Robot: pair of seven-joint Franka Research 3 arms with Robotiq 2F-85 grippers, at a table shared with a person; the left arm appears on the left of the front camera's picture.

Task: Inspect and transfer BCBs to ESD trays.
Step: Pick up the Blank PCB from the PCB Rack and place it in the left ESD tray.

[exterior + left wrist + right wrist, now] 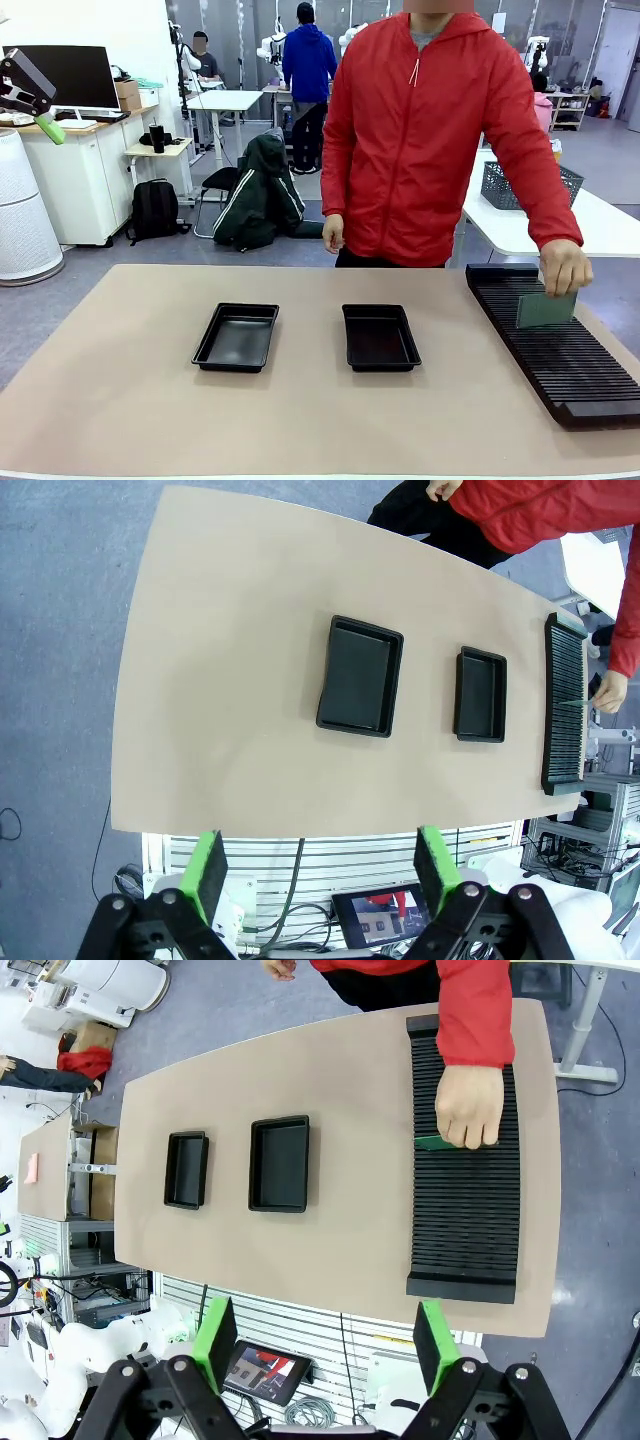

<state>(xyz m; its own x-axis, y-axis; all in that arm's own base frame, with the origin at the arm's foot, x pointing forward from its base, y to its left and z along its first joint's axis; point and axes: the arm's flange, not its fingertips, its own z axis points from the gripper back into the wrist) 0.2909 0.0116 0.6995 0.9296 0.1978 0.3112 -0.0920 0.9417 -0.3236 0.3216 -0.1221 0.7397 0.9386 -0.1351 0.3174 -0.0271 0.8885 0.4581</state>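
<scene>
BCB [546, 310] stands on edge in the black ribbed rack [570, 370], toward the rack's far end, pinched along its top by the person's hand [566, 268]. Near ESD tray [380, 338] lies flat on the desk [120, 390], left of the rack and well apart from it; far ESD tray [237, 338] lies farther from the rack, same row. Both tray floors bare. Left fingers [208, 875] spread wide, released, grasping nothing, high over the desk, far from the rack. Right fingers [432, 1335] spread, released, grasping nothing, high up on the rack's side.
</scene>
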